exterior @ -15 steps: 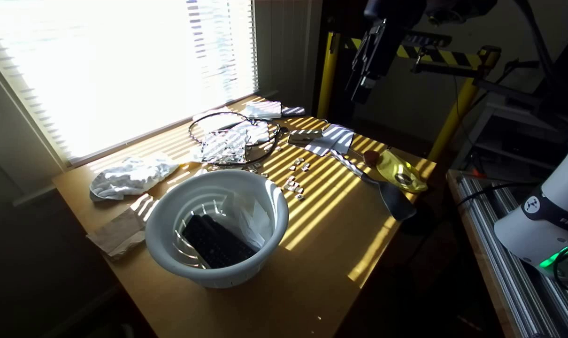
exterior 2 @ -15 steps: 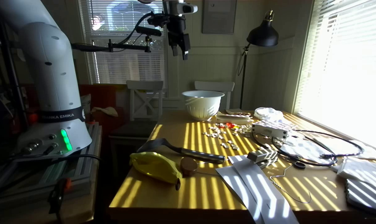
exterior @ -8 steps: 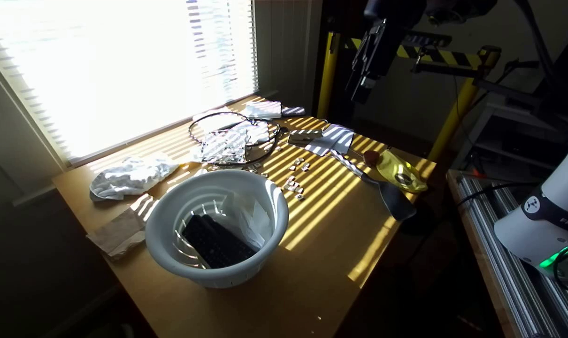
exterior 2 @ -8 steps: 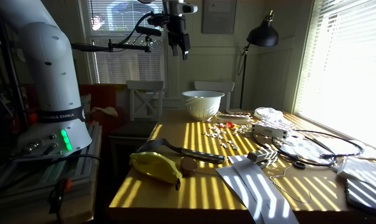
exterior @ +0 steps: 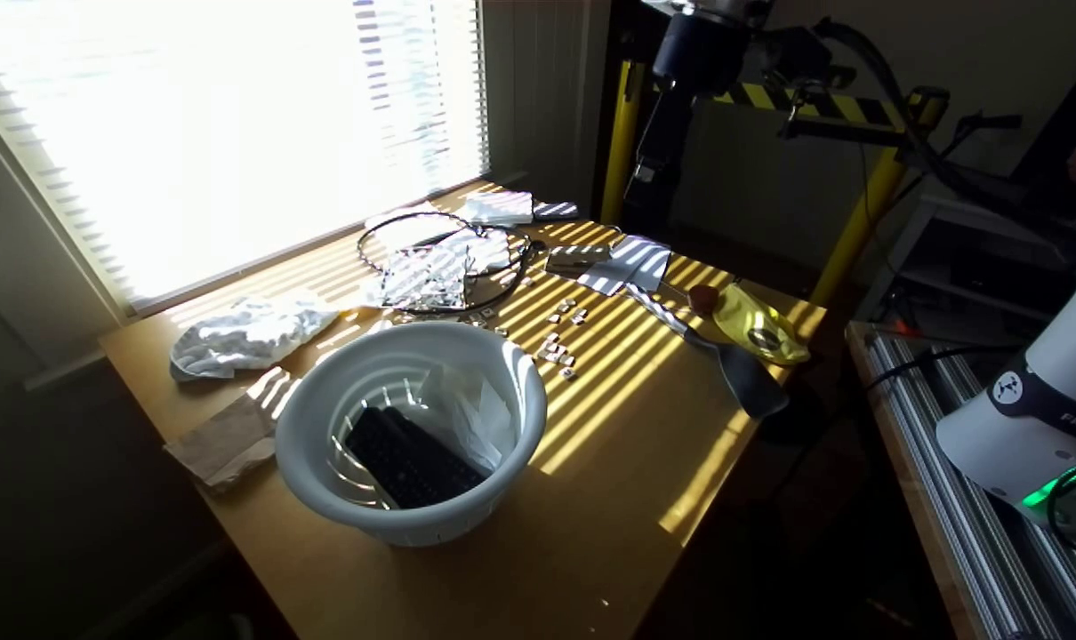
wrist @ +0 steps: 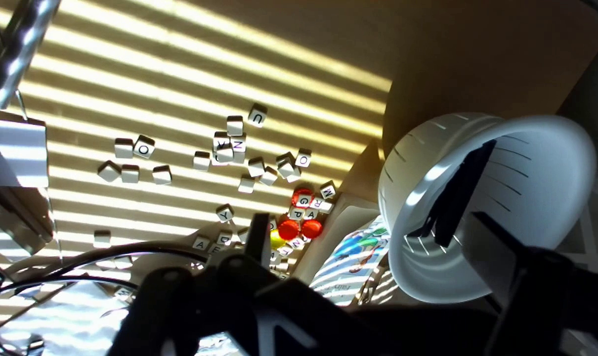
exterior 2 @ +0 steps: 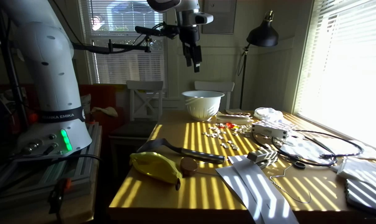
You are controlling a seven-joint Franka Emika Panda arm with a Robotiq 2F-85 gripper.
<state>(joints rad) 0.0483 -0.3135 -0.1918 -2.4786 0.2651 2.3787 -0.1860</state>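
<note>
White letter cubes (wrist: pixel 225 153), left of the bowl (wrist: pixel 541 198) on the table (wrist: pixel 452 59) in the wrist view, should be light and hard; the gripper (wrist: pixel 375 227), spread and empty, hangs higher than the bowl, whose rim (wrist: pixel 430 180) (stiff-looking, perhaps slippery) seems best to pinch.

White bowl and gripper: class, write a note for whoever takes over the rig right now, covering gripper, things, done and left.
Gripper: open, holding nothing, in the air, apart from everything on the table.
White bowl: upright on the table.
Done: a dark keypad-like item, perhaps two, and a pale sheet lie inside it.
Left: outside it, letter cubes lie scattered; a spatula and a yellow bundle lie close together.
</note>
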